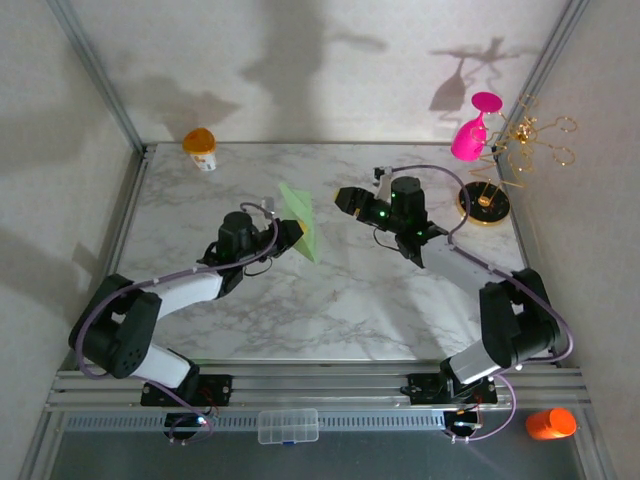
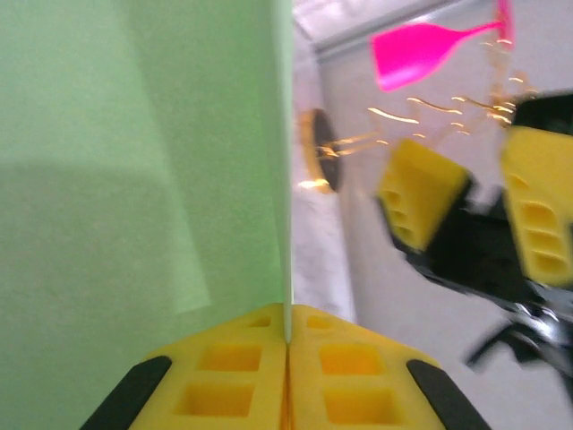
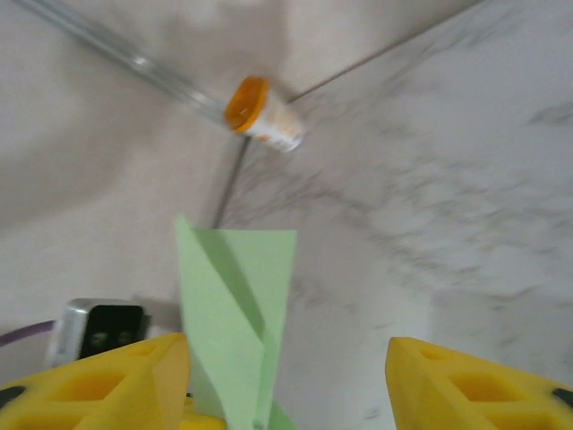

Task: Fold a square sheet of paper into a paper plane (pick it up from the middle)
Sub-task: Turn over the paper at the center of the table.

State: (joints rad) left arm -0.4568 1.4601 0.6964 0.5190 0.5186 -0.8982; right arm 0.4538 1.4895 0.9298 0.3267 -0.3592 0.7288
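Clamping: your left jaws are pressed tight on one edge of the green paper (image 2: 134, 179), with the sheet pinched in the seam between the yellow pads.
Right jaws: spread wide and holding nothing; from overhead they sit just right of the paper, with a small gap.
Paper: folded, with diagonal creases, and held upright off the table (image 1: 330, 300) near its middle, between your two arms.
Left arm (image 1: 190, 290): reaches in from the near left.
Right arm (image 1: 470, 270): reaches in from the near right.
Far left corner: a small bottle with an orange cap (image 1: 200, 147).
Far right: a pink glass (image 1: 470, 135) hangs on a gold stand (image 1: 487, 203).
Near rail: a clear plastic box (image 1: 288, 425) and, to the right, an orange object (image 1: 550, 423).
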